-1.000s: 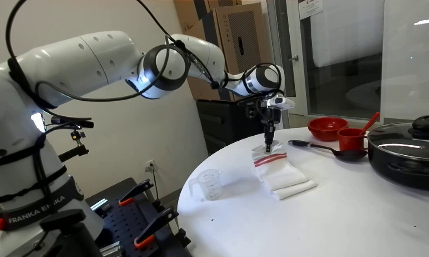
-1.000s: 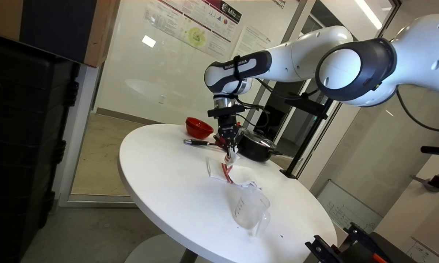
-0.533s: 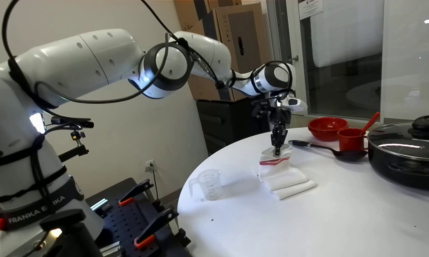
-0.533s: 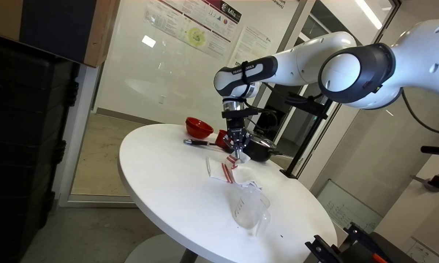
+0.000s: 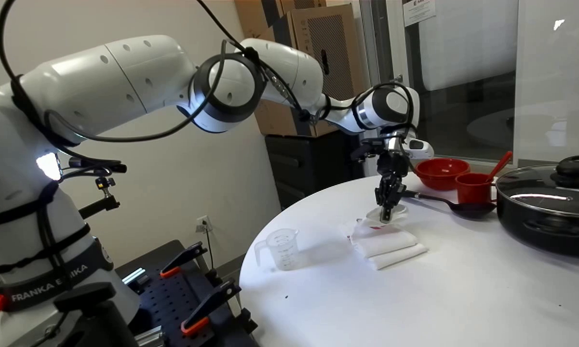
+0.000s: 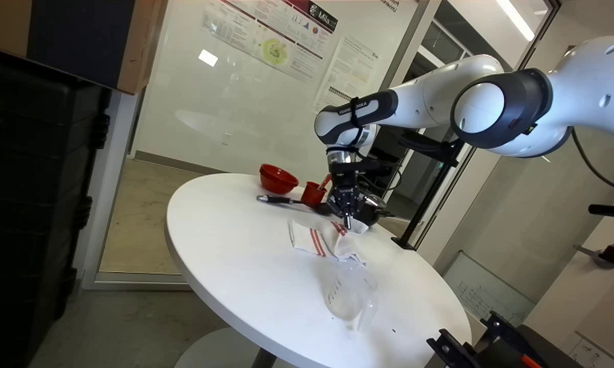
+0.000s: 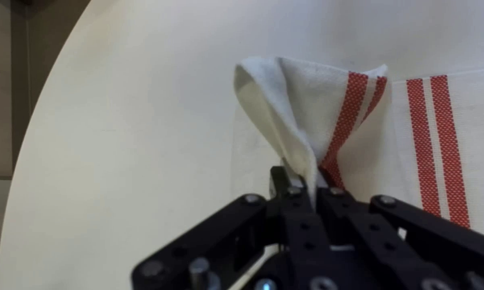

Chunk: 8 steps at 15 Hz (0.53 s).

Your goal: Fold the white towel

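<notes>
The white towel [image 5: 385,243] with red stripes lies partly folded on the round table. It also shows in an exterior view [image 6: 307,237] and in the wrist view [image 7: 312,92]. My gripper [image 7: 305,179] is shut on one striped end of the towel and pinches it into a narrow fold between its fingers. In both exterior views the gripper [image 5: 386,214] [image 6: 348,223] points down, low over the towel. The held end is turned back over the rest of the towel, and another pair of red stripes lies flat beside it. The cloth between the fingertips is mostly hidden.
A clear measuring cup [image 5: 283,250] stands near the towel. A black ladle [image 5: 473,210] lies behind the gripper, beside red bowls [image 5: 442,174] and a red mug [image 5: 473,189]. A black lidded pot [image 5: 554,219] stands at the side. The white table [image 5: 318,303] has a round edge.
My gripper has carried the pinched towel end over the towel, rightward and slightly down in both exterior views. The held flap now lies lower, and more of the stripes beneath shows.
</notes>
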### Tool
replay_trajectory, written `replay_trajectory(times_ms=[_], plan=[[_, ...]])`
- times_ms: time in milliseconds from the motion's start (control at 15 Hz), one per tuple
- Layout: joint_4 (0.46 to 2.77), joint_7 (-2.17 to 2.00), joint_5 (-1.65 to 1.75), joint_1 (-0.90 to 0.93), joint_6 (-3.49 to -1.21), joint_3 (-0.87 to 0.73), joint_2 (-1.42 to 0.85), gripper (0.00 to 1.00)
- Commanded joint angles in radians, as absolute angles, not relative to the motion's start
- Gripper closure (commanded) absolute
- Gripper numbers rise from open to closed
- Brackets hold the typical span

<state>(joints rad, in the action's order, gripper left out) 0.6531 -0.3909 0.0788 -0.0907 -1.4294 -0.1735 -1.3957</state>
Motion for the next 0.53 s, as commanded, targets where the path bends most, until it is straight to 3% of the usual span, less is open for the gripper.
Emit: replay_trajectory(times_ms=[0,467], plan=[[0.700,-0.325,0.091,-0.100,-1.413,-0.174,-1.380,0.99],[0.801,-0.310,0.087,-0.119,-1.463,-0.186,-1.359,0.99]])
